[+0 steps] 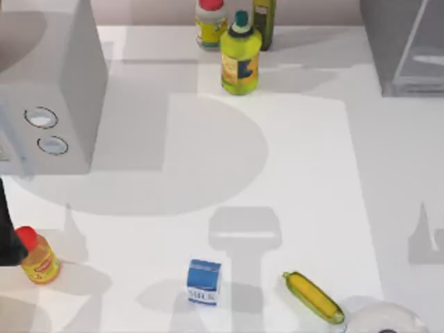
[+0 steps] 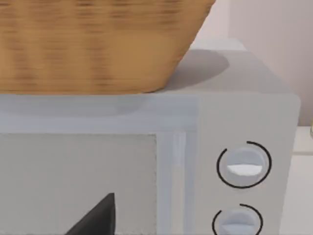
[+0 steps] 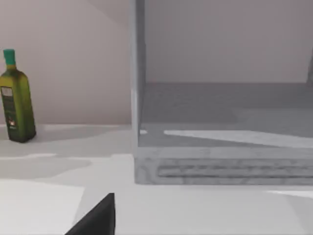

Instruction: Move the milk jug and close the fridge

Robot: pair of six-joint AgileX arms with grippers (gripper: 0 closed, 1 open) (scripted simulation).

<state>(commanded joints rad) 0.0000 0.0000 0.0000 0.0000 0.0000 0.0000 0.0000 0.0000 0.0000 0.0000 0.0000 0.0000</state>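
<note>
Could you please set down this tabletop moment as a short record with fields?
milk jug: upright, near the table's front edge, nothing gripping it
fridge: at the far right, open, pale inside showing
beside the jug: a corn cob lying on its right, apart from it
front left: yellow red-capped bottle
far left: light grey box with two dials, a woven basket on top
back centre: three bottles, the nearest yellow-green

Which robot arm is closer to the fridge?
Right. Its claw faces the open fridge from close by; the left arm sits across the table, beside the red-capped bottle.
</note>
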